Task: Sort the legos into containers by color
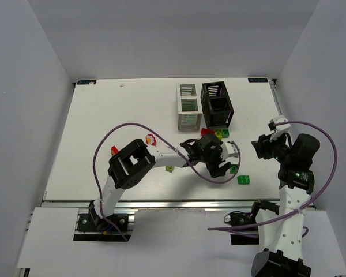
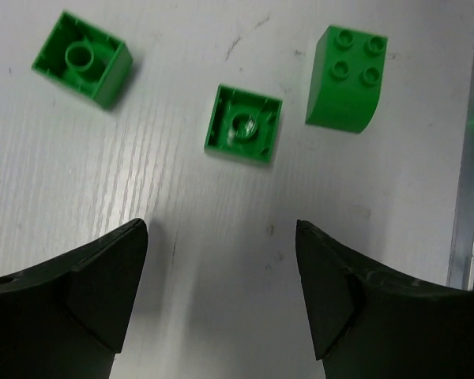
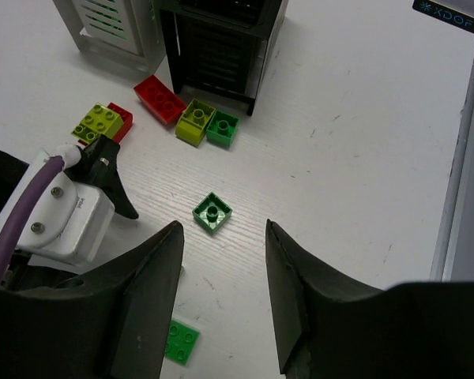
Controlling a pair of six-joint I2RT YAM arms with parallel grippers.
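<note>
The white container (image 1: 187, 107) and the black container (image 1: 217, 104) stand side by side at the back of the table. Red, lime and green legos (image 3: 196, 121) lie in front of the black container (image 3: 221, 39). My left gripper (image 1: 230, 158) hangs open and empty over the table, and three green legos (image 2: 243, 124) lie just ahead of its fingertips (image 2: 110, 284). My right gripper (image 3: 221, 260) is open and empty too. It hovers above an upside-down green lego (image 3: 212, 212), and a flat green lego (image 3: 180, 341) lies under its left finger.
A lime lego (image 1: 169, 168) and a red one (image 1: 114, 150) lie near the left arm's elbow. The table's metal front edge (image 2: 470, 197) runs close to the green legos. The left gripper's white body (image 3: 63, 209) and purple cable sit left of my right fingers.
</note>
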